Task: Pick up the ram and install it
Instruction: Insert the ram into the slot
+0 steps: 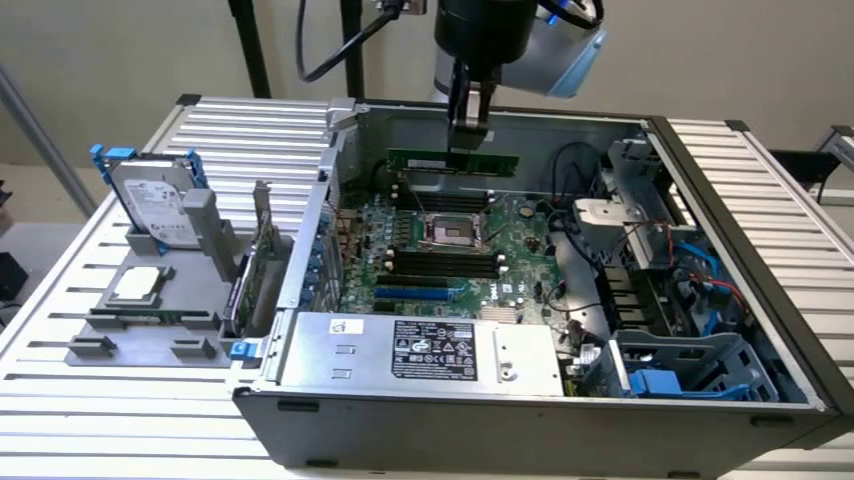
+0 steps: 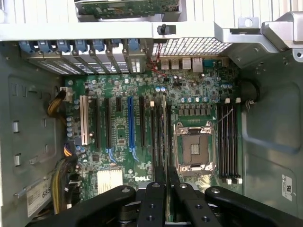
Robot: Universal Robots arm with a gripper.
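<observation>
**Ram held on edge over the motherboard**

The ram (image 1: 451,161), a long narrow green stick, hangs level inside the open computer case (image 1: 534,430). It stands on its long edge, clear of the board, and the exterior view sets it against the case's far wall. The end effector (image 1: 467,148) is clamped narrowly on the stick's upper edge, near the middle of its length, so both ends stick out past the fingers.

In the wrist view the ram (image 2: 164,137) shows edge-on as a thin line between the two black fingers (image 2: 154,198) of the end effector (image 2: 166,172). That line runs along the bank of black memory slots (image 2: 158,137) just beside the empty processor socket (image 2: 195,150). A second bank of slots (image 2: 227,142) lies on the socket's other side. The stick's lower edge does not touch a slot.

The motherboard (image 1: 427,250) lies flat in the case, with the grey power supply (image 1: 414,350) at the near side.

On the exterior view's left, well apart from the ram, a grey fixture (image 1: 147,335) sits on the slatted table (image 1: 54,300). It carries a hard drive (image 1: 154,200), a square silver processor (image 1: 138,285) and an upright expansion card (image 1: 254,270).
</observation>
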